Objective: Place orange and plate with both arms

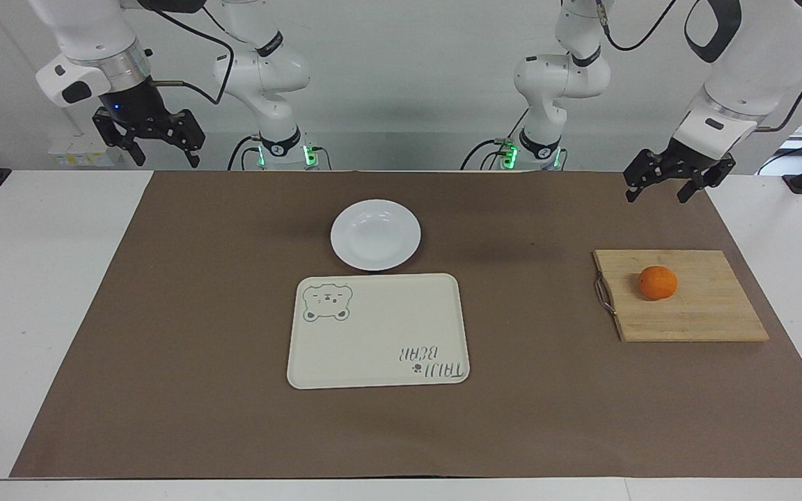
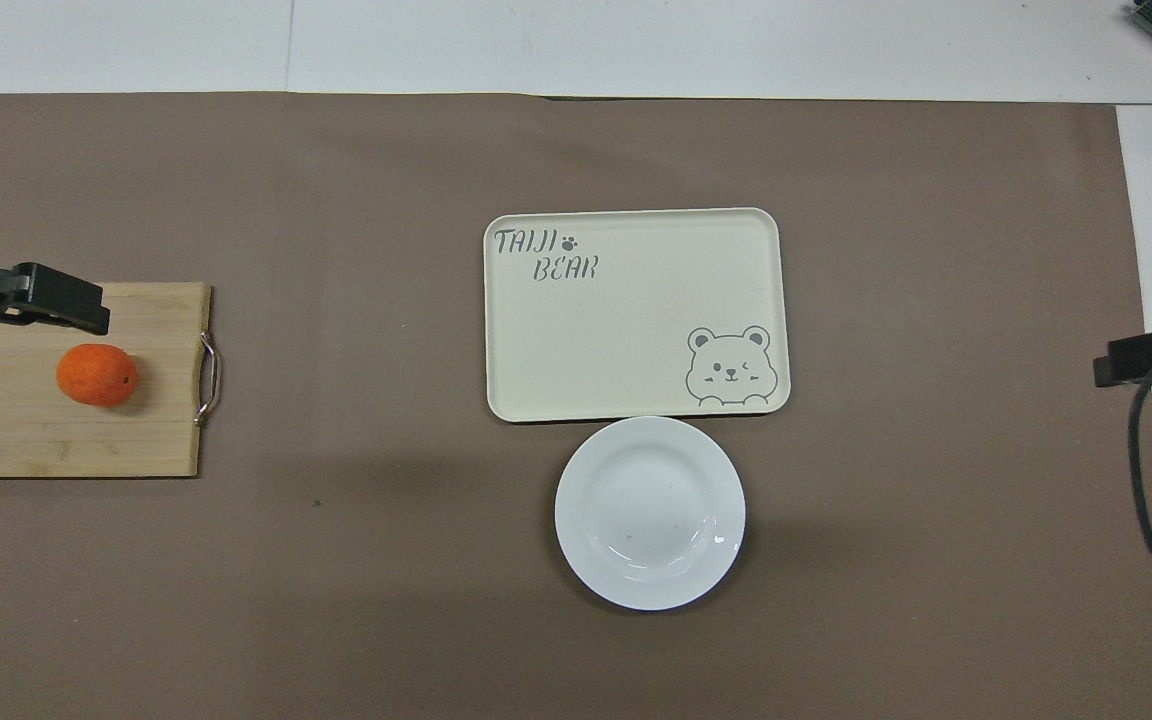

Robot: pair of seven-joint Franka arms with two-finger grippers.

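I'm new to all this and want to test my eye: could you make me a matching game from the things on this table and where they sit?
Things:
1. orange
2. plate
3. tray
4. left gripper

Places:
A. raised above the table's edge, jaws open
B. on the wooden cutting board
C. on the brown mat, nearer the robots than the tray
D. mid-table, bear print on it

Pairs: 1-B, 2-C, 3-D, 4-A
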